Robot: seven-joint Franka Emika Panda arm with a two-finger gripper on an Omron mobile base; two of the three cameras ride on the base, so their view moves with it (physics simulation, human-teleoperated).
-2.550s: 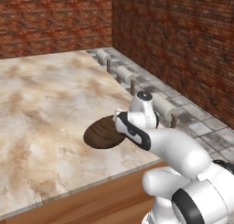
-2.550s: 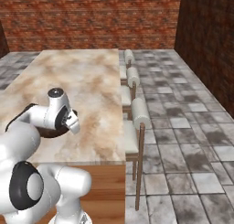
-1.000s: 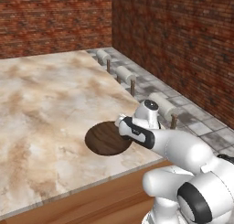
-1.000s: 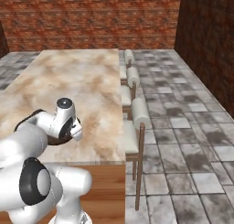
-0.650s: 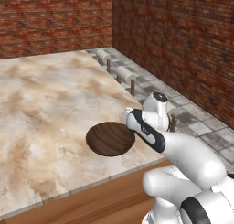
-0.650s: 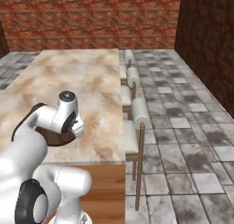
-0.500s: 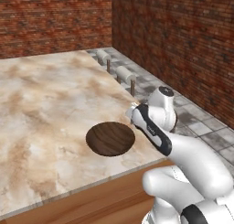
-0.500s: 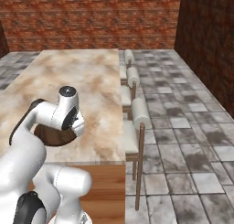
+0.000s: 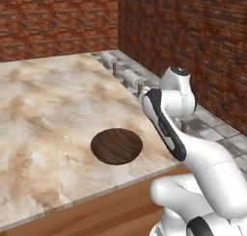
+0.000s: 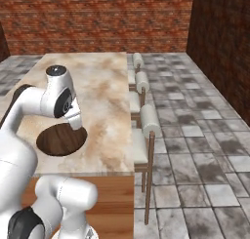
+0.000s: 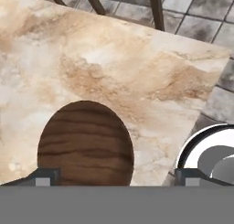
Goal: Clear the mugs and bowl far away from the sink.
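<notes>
Tabletop (image 9: 53,100): a long slab with a marbled beige and brown surface, on a base faced in brown wood along its near edge. In the right base view the tabletop (image 10: 110,111) ends in a straight side edge, with grey stone floor (image 10: 195,150) beyond it.

Bowl (image 9: 116,146): dark brown wood with visible grain, wide and shallow, resting upright directly on the tabletop. It sits close to the near edge and near the corner on the side toward the floor. The hand view shows the bowl (image 11: 85,145) near that corner, surrounded by bare marbled surface.
</notes>
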